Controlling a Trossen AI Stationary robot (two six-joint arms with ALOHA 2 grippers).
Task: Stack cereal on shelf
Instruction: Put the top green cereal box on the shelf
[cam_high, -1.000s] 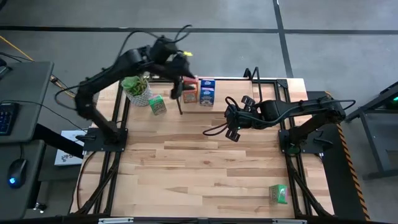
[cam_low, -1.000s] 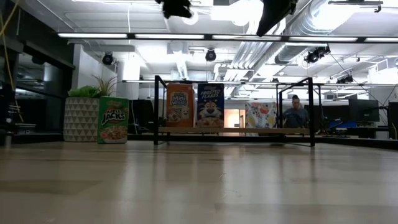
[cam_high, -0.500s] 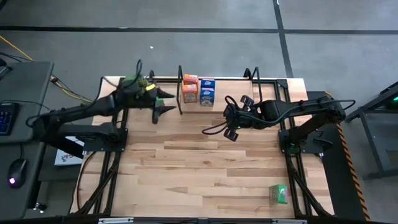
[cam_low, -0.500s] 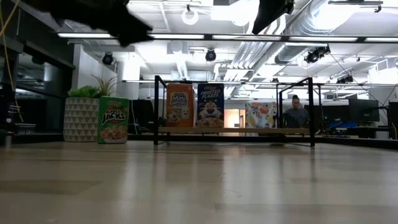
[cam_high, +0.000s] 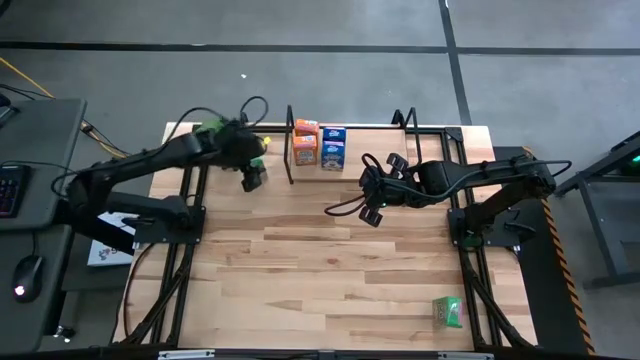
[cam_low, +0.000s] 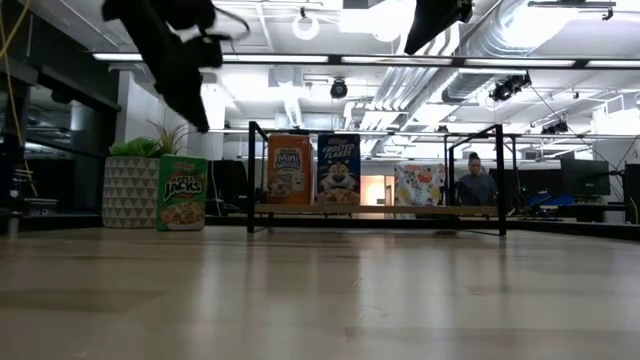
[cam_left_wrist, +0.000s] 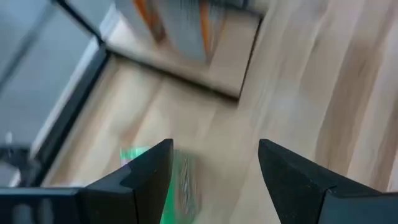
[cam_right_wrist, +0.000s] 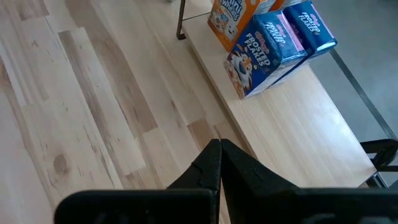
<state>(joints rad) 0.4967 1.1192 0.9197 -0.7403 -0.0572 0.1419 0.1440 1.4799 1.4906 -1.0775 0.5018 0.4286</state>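
Observation:
A green cereal box (cam_low: 183, 192) stands upright on the table beside the potted plant (cam_low: 130, 188), left of the shelf (cam_low: 375, 211). My left gripper (cam_left_wrist: 214, 146) hangs open a little above it, pointing down at a slant, clear of the box top (cam_high: 253, 173). In the left wrist view the green box (cam_left_wrist: 180, 183) shows blurred under one finger. An orange box (cam_high: 305, 148) and a blue box (cam_high: 333, 148) stand side by side on the left end of the shelf board. My right gripper (cam_right_wrist: 219, 146) is shut and waits in the air in front of the shelf (cam_high: 375, 205).
Another green box (cam_high: 448, 310) lies near the table's front right corner. The shelf's black upright end frames (cam_high: 291, 150) stand close to the right of my left gripper. Bare shelf board (cam_right_wrist: 292, 124) stretches to the right of the blue box.
My left gripper has drawn back from the orange box on the shelf toward the table's left edge and come down. It now tips more steeply above the green box by the plant. Its fingers stay open. The boxes have not moved.

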